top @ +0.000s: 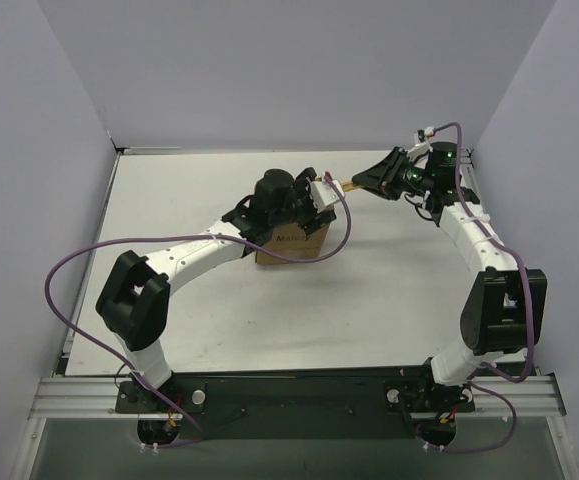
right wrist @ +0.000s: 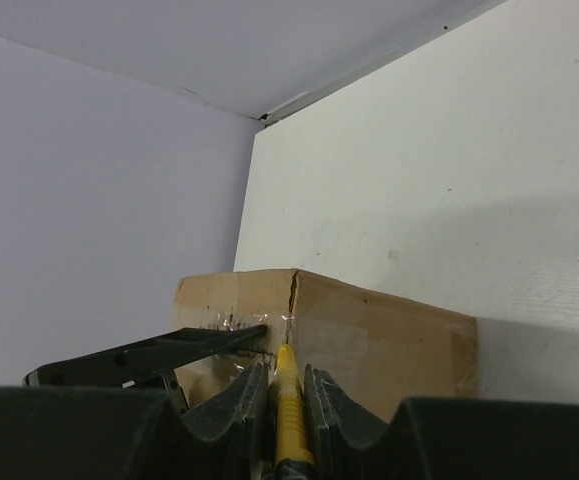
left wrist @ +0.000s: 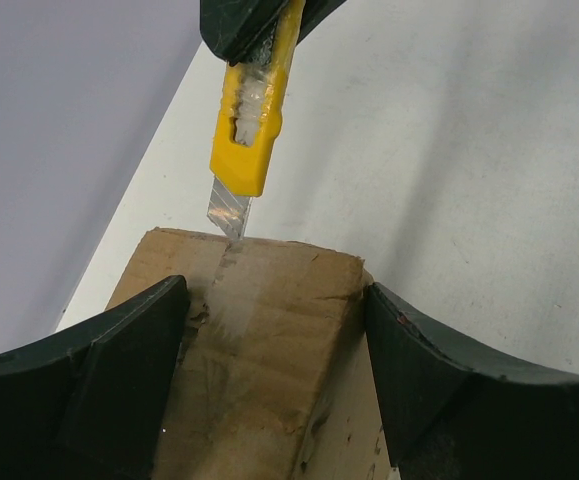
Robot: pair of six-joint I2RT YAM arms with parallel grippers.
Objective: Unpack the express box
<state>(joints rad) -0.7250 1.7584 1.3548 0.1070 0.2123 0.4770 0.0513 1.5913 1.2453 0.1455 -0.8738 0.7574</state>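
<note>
The express box (top: 294,245) is a brown carton at the table's middle, its top seam covered in clear tape. From the side, my left gripper (top: 321,195) straddles the box (left wrist: 259,360), one finger pressed on each side, its midpoint (left wrist: 274,295) over the taped top. My right gripper (top: 364,182) is shut on a yellow utility knife (left wrist: 252,130). The bare blade (left wrist: 229,212) touches the tape at the box's far top edge. In the right wrist view the knife (right wrist: 287,400) points at the box's split corner (right wrist: 291,290), and the left gripper's finger (right wrist: 149,358) lies along the taped face.
The white table (top: 389,300) is walled in by lavender panels on three sides. A purple cable (top: 347,225) loops down beside the box's right side. Both arm bases sit on the black rail (top: 289,395) at the near edge.
</note>
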